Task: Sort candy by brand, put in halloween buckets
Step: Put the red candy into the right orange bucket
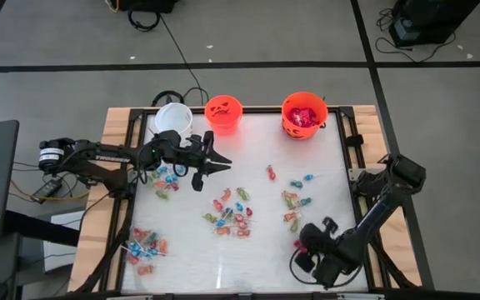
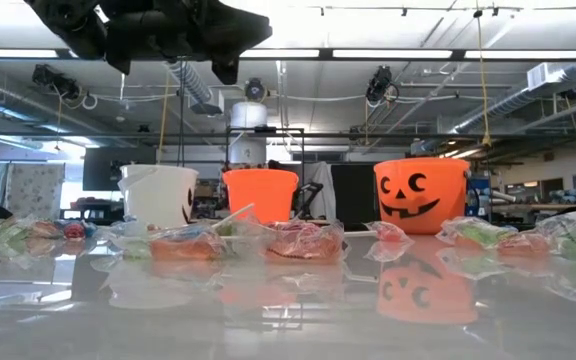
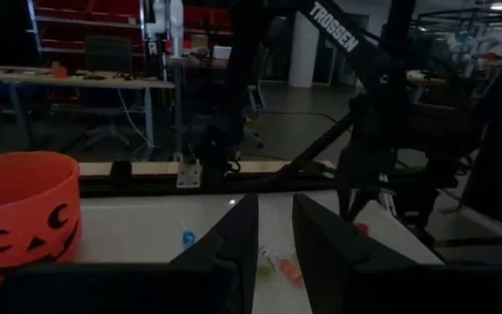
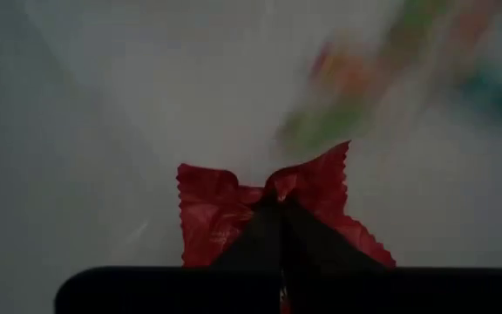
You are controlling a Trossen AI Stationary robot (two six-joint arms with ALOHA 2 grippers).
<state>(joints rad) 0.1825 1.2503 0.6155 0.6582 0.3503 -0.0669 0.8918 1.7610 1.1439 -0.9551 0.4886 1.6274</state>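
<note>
The right pincer (image 4: 279,218) is down at the near right corner of the worktop (image 1: 323,167), its fingers closed on a red candy packet (image 4: 207,214), pinching the wrapper's middle so it bunches, a hold that looks meant for lifting it toward the large orange bucket (image 1: 304,114), which already holds red packets. The left pincer (image 1: 220,162) hovers near the small orange bucket (image 1: 223,113) and the white bucket (image 1: 173,119), fingers slightly apart and empty. Loose sweets (image 1: 232,215) lie scattered over the pale glossy worktop. Beyond it is a workshop with shelving and ceiling strip lights.
</note>
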